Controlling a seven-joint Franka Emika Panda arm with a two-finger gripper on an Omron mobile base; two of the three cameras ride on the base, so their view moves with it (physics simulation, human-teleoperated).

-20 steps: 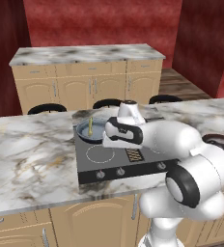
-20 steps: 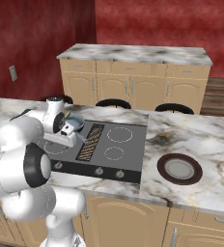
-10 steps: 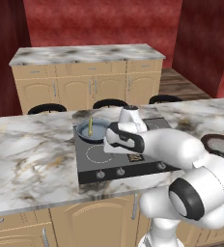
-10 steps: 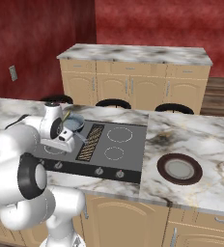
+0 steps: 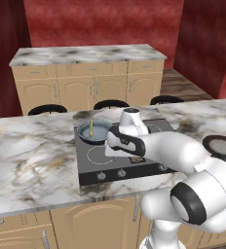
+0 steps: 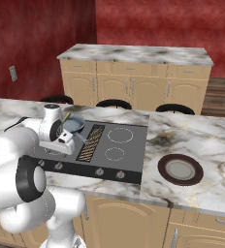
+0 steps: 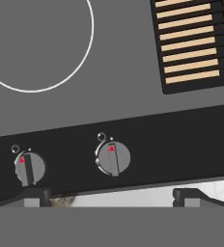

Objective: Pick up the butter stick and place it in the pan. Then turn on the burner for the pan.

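The blue-grey pan (image 5: 98,131) sits on the cooktop's back left burner, and the pale-yellow butter stick (image 5: 91,127) leans upright inside it. From the other side the pan (image 6: 74,124) and butter stick (image 6: 65,116) lie just behind my hand. My gripper (image 5: 116,151) (image 6: 66,145) points down over the front left of the cooktop, in front of the pan. In the hand view the gripper (image 7: 111,198) is open, its fingertips (image 7: 36,195) wide apart with nothing between them, above the black knob strip. One knob (image 7: 113,158) lies midway between them, another knob (image 7: 29,167) to its left.
The dark cooktop (image 5: 134,165) has a front row of knobs (image 5: 121,172), a white burner ring (image 7: 92,29) and a slatted vent (image 7: 193,43). A dark round plate (image 6: 180,169) lies on the marble counter to the right. Black stools (image 5: 111,104) stand behind the island.
The arm has moved only a little, lowering the hand slightly over the knob strip. The butter stick stays in the pan.
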